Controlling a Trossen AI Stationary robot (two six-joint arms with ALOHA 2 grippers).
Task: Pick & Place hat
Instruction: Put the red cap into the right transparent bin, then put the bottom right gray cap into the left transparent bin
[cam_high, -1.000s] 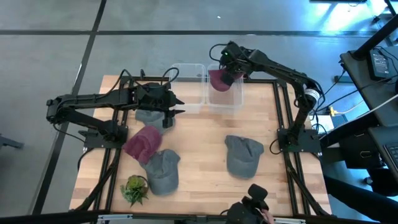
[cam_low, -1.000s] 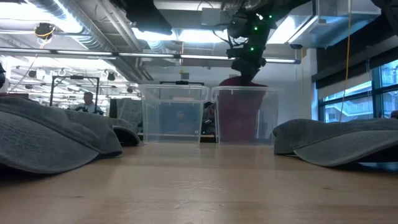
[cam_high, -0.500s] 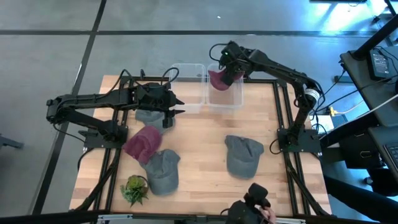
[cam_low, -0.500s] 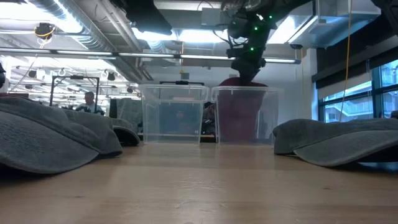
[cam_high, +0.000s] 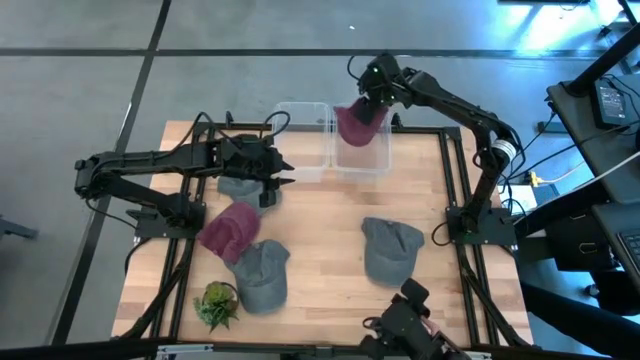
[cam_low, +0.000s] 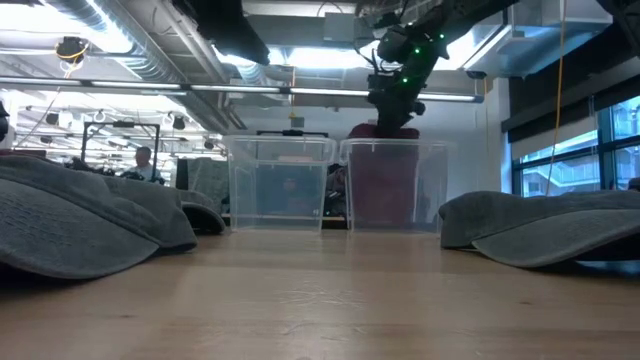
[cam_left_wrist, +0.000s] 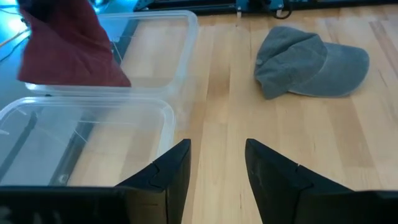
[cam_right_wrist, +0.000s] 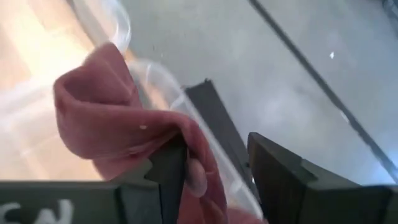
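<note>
Three grey caps (cam_high: 390, 250) and one maroon cap (cam_high: 229, 229) lie on my table (cam_high: 320, 225) across the lower half of the overhead frame, beside a small plant (cam_high: 216, 303). Left of centre, my left gripper (cam_high: 283, 172) hovers with fingers apart, holding nothing. At top centre, my right gripper (cam_high: 374, 93) releases a maroon hat (cam_high: 353, 126) over the right-hand clear bin (cam_high: 383, 160), the hat partly inside.

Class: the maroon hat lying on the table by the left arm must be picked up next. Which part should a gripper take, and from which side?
Judged from above, the maroon hat lies crumpled. Pinch a raised fold of its crown, coming straight down, since the grey hat crowds one side.
</note>
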